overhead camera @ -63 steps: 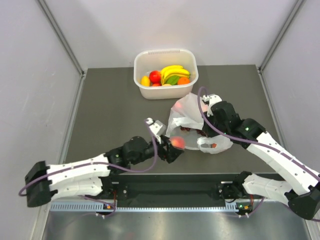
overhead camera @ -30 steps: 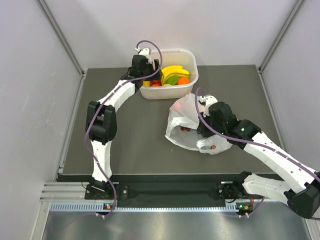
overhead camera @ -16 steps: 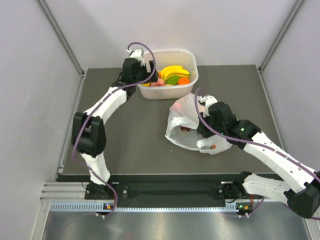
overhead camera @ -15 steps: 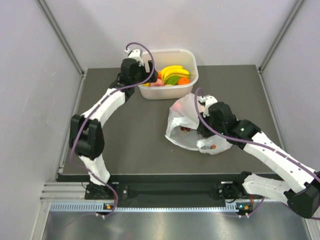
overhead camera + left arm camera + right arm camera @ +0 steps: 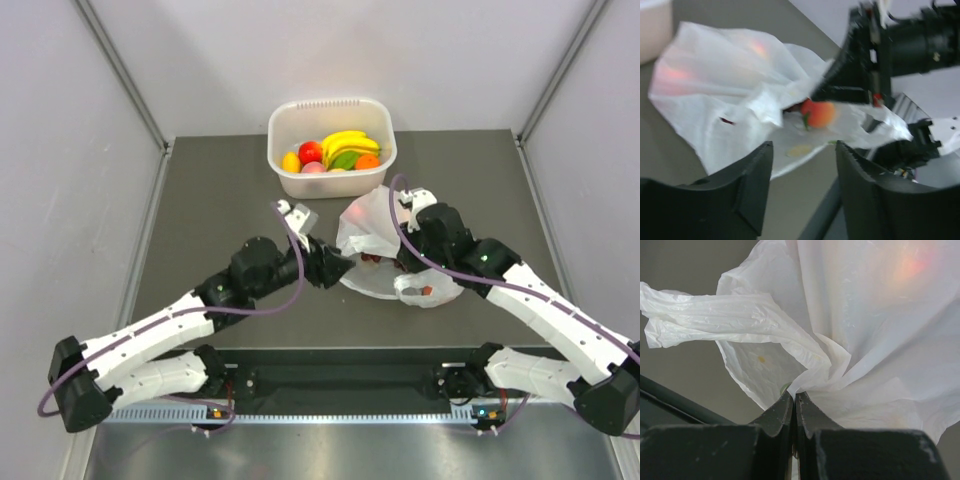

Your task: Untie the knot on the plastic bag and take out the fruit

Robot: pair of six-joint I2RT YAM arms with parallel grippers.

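The plastic bag [image 5: 372,228] lies crumpled on the dark table with its mouth open toward the left arm; no knot shows. My left gripper [image 5: 335,268] hovers open just left of that mouth, nothing between its fingers [image 5: 747,190]. In the left wrist view an orange-red fruit [image 5: 818,113] lies inside the bag [image 5: 730,85], ahead of the left gripper [image 5: 802,150]. My right gripper [image 5: 795,397] is shut on a gathered fold of the bag [image 5: 865,315], and a pinkish fruit [image 5: 910,267] glows through the plastic. From above, the right gripper [image 5: 405,255] holds the bag's right side.
A white tub [image 5: 290,112] stands at the back centre, holding yellow bananas [image 5: 345,142], a red apple [image 5: 311,152], a pinkish fruit [image 5: 313,168] and an orange one [image 5: 367,160]. Grey walls close in both sides of the table.
The left arm swung from over the tub back down to the bag's mouth, its jaws empty. The right gripper kept its hold on the bag.
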